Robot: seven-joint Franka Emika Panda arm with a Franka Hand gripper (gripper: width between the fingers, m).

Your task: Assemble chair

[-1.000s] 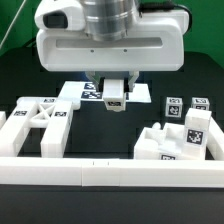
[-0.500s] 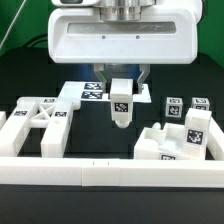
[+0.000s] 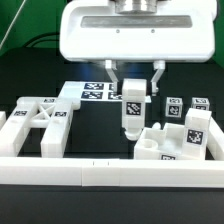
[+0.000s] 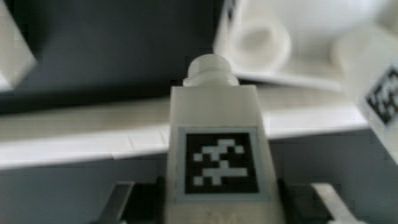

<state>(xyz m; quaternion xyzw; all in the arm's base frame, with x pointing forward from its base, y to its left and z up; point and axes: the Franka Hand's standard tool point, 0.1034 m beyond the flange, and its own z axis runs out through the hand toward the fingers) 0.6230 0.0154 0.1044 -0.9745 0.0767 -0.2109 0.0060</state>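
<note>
My gripper [image 3: 132,88] is shut on a white chair leg [image 3: 131,110] with a tag on its face, and holds it upright above the table. The leg's lower end hangs just above the near-left corner of a blocky white chair slab [image 3: 170,145] on the exterior view's right. In the wrist view the leg [image 4: 222,140] fills the middle between my fingers [image 4: 135,200], its pegged tip pointing toward a round socket [image 4: 262,42] in the white slab. A white cross-braced chair piece [image 3: 35,125] lies on the exterior view's left.
Two small tagged white pieces [image 3: 174,106] [image 3: 198,104] stand behind the slab. The marker board [image 3: 90,92] lies behind the gripper. A long white border rail [image 3: 100,176] runs along the front, and another stands at the far right [image 3: 215,140].
The gripper has moved toward the exterior view's right and up with the leg, from over the marker board to just above the slab's corner.
</note>
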